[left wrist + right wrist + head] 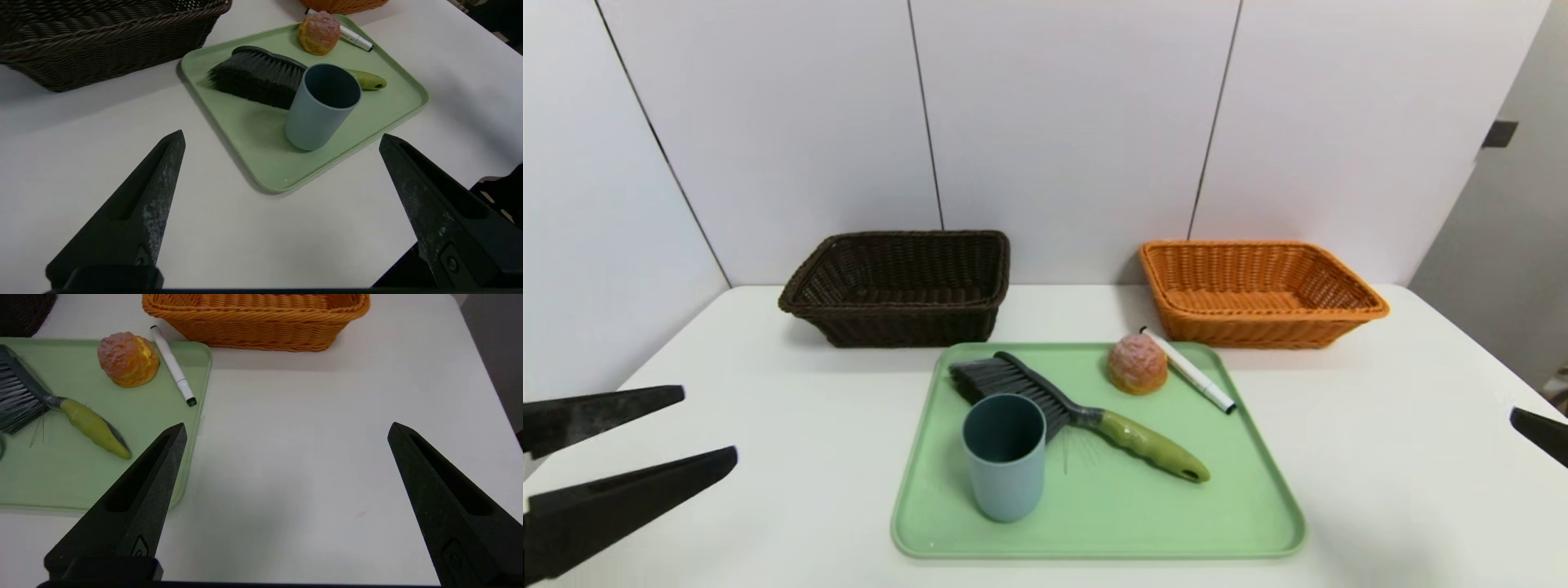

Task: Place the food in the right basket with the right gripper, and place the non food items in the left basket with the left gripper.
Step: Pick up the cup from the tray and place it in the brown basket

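Two grippers hang with fingers wide apart and nothing in them; the left gripper (698, 433) is at the near left, the right gripper (286, 430) at the near right; the bun (1137, 363) sits far on the green tray (1258, 523), close beside the marker (1192, 374); a grab there might knock the marker away; the cup (1005, 457) stands against the brush (1045, 392); both baskets look empty, brown basket (898, 286) far left, orange basket (1262, 290) far right.
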Available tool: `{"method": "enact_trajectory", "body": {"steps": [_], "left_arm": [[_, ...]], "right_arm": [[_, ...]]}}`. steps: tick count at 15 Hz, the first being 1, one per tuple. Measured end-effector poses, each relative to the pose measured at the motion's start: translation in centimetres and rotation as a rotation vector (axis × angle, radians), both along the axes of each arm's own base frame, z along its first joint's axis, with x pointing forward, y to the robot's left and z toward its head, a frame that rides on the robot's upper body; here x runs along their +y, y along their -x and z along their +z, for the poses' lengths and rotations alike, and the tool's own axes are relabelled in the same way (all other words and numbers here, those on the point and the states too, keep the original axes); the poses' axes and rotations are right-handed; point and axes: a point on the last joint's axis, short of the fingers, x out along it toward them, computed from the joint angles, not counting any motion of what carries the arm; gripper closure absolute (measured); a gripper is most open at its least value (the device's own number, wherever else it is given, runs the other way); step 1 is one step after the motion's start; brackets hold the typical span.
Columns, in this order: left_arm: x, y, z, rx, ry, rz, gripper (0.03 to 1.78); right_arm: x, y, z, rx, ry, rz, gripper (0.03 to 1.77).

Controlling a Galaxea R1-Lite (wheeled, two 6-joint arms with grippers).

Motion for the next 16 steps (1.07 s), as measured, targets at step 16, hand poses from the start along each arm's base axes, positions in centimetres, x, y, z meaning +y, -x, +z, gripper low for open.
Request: {"method": "enact_trajectory", "body": {"steps": [16], "left_arm": [[-4.6, -10.5, -7.6, -0.037, -0.283, -0.505, 0.12]], "right_arm": [[3.8, -6.1, -1.2, 0.127, 0.012, 0.399, 0.1]]}}
